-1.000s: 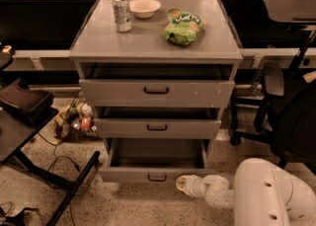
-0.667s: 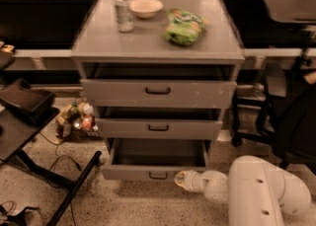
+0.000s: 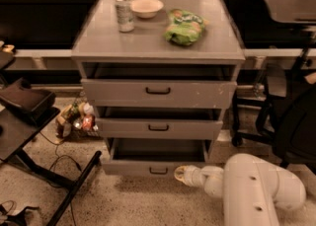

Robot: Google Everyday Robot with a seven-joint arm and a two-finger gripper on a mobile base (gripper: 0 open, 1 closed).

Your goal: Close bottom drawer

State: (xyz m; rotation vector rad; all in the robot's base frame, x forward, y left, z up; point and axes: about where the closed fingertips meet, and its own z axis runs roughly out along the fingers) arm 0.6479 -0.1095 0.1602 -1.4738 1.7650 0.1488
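Three drawers jut from the grey cabinet (image 3: 148, 40); the bottom drawer (image 3: 128, 167), lowest in it, stands pulled out. My gripper (image 3: 180, 173) is low at the cabinet's foot, at that drawer's front panel, just right of its handle (image 3: 158, 170); it is closed.
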